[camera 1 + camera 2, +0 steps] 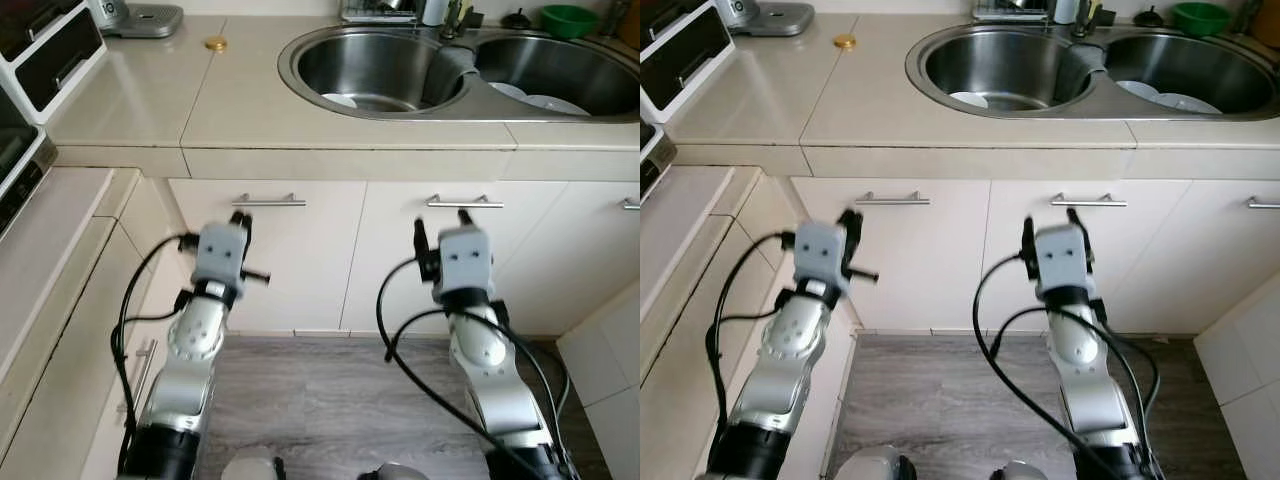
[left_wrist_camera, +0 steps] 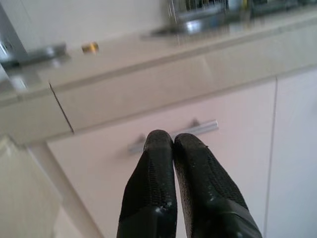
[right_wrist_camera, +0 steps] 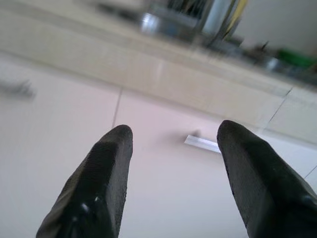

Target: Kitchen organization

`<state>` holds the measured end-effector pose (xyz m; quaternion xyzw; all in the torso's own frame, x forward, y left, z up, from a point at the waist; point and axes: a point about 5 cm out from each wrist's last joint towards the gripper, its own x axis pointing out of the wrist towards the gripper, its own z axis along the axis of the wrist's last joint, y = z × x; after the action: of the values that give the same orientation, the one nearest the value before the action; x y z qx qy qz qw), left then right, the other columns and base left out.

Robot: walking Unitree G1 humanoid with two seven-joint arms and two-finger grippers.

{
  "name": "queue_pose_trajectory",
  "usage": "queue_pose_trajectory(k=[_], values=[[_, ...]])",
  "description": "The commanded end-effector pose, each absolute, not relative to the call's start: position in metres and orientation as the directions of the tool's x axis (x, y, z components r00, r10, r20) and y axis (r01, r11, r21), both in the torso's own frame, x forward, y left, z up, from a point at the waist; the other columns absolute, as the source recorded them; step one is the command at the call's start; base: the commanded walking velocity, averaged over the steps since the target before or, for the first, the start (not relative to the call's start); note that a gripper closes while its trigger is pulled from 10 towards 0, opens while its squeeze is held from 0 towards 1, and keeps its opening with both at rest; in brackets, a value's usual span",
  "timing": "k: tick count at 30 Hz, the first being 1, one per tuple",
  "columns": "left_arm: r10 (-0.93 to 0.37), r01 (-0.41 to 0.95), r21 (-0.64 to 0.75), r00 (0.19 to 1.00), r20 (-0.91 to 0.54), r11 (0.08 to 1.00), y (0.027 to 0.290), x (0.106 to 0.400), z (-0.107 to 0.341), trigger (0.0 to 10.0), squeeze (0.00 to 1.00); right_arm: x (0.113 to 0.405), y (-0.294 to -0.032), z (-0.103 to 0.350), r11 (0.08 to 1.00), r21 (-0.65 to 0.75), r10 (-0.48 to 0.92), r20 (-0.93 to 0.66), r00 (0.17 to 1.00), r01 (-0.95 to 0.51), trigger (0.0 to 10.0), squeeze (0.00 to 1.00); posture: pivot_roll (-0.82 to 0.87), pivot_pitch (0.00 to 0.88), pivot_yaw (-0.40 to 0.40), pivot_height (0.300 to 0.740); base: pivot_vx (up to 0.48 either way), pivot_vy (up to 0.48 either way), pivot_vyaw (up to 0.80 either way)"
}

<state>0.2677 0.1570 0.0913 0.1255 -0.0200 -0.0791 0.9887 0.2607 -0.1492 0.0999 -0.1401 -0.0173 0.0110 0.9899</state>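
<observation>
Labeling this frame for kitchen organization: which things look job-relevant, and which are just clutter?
Likely job-relevant:
- double sink holding white plates
- cabinet handles
- left tool, shut, facing a handle
- right tool, open, facing the cabinet door

Lying about:
- gold lid on the counter
- green bowl behind the sink
- grey appliance base

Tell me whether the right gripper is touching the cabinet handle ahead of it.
Apart. In the right wrist view the right gripper is open, with the handle running behind its right fingertip.
</observation>
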Motion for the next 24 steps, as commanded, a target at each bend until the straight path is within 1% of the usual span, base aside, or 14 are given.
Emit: queue_pose_trajectory(k=[1, 3, 5, 6, 7, 9, 14, 18, 24], values=[[-0.211, 0.201, 0.292, 0.977, 0.006, 0.935, 0.149, 0.263, 0.093, 10.0, 0.00, 0.256, -0.148, 0.096, 0.955, -0.290, 0.057, 0.003, 0.998, -0.054, 10.0, 0.00, 0.14, 0.000, -0.023, 0.740, 0.000, 0.000, 0.00], [-0.226, 0.218, 0.289, 0.974, -0.006, 0.932, 0.148, 0.259, 0.090, 10.0, 0.00, 0.253, -0.148, 0.094, 0.954, -0.292, 0.061, -0.006, 0.998, -0.060, 10.0, 0.00, 0.14, 0.000, -0.023, 0.740, 0.000, 0.000, 0.00], [-0.241, 0.245, 0.288, 0.969, -0.050, 0.926, 0.147, 0.248, 0.082, 10.0, 0.00, 0.247, -0.149, 0.090, 0.950, -0.303, 0.070, -0.023, 0.997, -0.074, 10.0, 0.00, 0.13, 0.000, -0.021, 0.740, 0.000, 0.000, 0.00], [-0.236, 0.254, 0.275, 0.967, -0.096, 0.927, 0.150, 0.240, 0.074, 10.0, 0.00, 0.241, -0.150, 0.085, 0.947, -0.312, 0.071, -0.041, 0.997, -0.081, 10.0, 0.00, 0.12, 0.000, -0.019, 0.740, 0.000, 0.000, 0.00], [-0.233, 0.254, 0.271, 0.966, -0.109, 0.929, 0.151, 0.238, 0.071, 10.0, 0.00, 0.239, -0.151, 0.084, 0.946, -0.314, 0.070, -0.048, 0.996, -0.082, 10.0, 0.00, 0.12, 0.000, -0.018, 0.740, 0.000, 0.000, 0.00], [-0.213, 0.240, 0.213, 0.967, -0.139, 0.947, 0.154, 0.241, 0.063, 10.0, 0.00, 0.234, -0.152, 0.076, 0.944, -0.318, 0.070, -0.075, 0.995, -0.090, 10.0, 0.00, 0.12, 0.000, -0.018, 0.740, 0.000, 0.000, 0.00], [-0.181, 0.211, 0.175, 0.968, -0.175, 0.962, 0.160, 0.242, 0.055, 10.0, 0.00, 0.230, -0.151, 0.069, 0.940, -0.325, 0.073, -0.094, 0.993, -0.100, 10.0, 0.00, 0.12, 0.000, -0.015, 0.740, 0.000, 0.000, 0.00], [-0.206, 0.238, 0.165, 0.960, -0.188, 0.957, 0.157, 0.241, 0.054, 10.0, 0.00, 0.226, -0.150, 0.062, 0.937, -0.330, 0.082, -0.118, 0.990, -0.117, 10.0, 0.00, 0.12, 0.000, -0.016, 0.740, 0.000, 0.000, 0.00], [-0.218, 0.250, 0.171, 0.958, -0.186, 0.953, 0.155, 0.242, 0.053, 10.0, 0.00, 0.227, -0.151, 0.060, 0.936, -0.329, 0.086, -0.125, 0.988, -0.123, 10.0, 0.00, 0.12, 0.000, -0.018, 0.740, 0.000, 0.000, 0.00]])
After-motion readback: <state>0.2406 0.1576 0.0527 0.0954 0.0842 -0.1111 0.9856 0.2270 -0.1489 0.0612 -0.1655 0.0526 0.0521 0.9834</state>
